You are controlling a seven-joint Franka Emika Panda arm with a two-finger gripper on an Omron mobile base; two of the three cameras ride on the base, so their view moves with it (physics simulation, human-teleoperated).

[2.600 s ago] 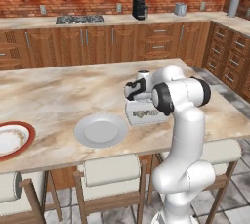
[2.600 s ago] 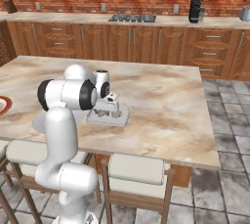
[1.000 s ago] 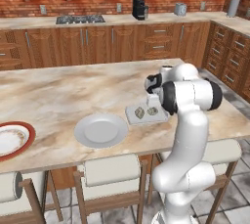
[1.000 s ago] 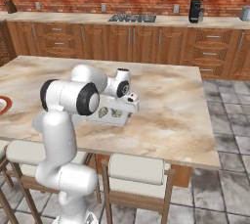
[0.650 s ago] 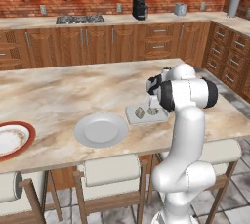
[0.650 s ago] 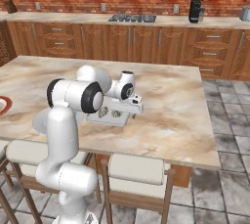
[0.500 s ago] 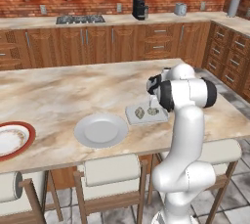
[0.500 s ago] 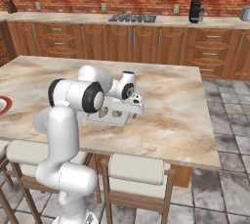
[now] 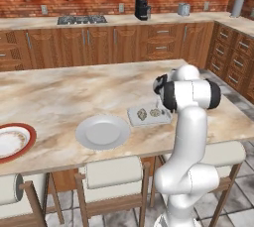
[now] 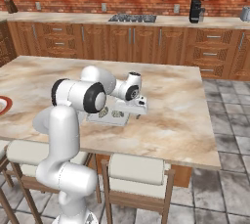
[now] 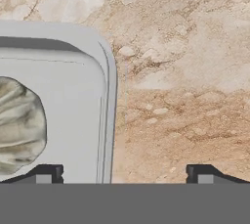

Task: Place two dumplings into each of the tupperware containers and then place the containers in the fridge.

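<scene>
The pale whitish-grey tupperware container [image 9: 133,117] [image 10: 93,118] lies on the marble island and holds two dumplings [image 9: 142,114] [image 9: 155,113]. In the hand view one dumpling [image 11: 19,125] lies inside the container's rounded corner [image 11: 108,71]. My gripper [image 11: 122,175] [image 10: 139,111] hangs low at the container's right end, open. One fingertip [image 11: 45,174] is over the tray's inside and the other is over bare marble, so the rim runs between them. The teal container, the other dumplings and the fridge are out of view.
A round pale grey plate [image 9: 102,132] sits left of the container, and a red-rimmed plate [image 9: 12,141] lies at the island's far left. Padded stools [image 9: 111,171] line the near edge. Open marble [image 10: 176,115] stretches right of the gripper.
The hand has swung from above the container's middle to its right end and come down low over the rim. The container and dumplings have stayed put.
</scene>
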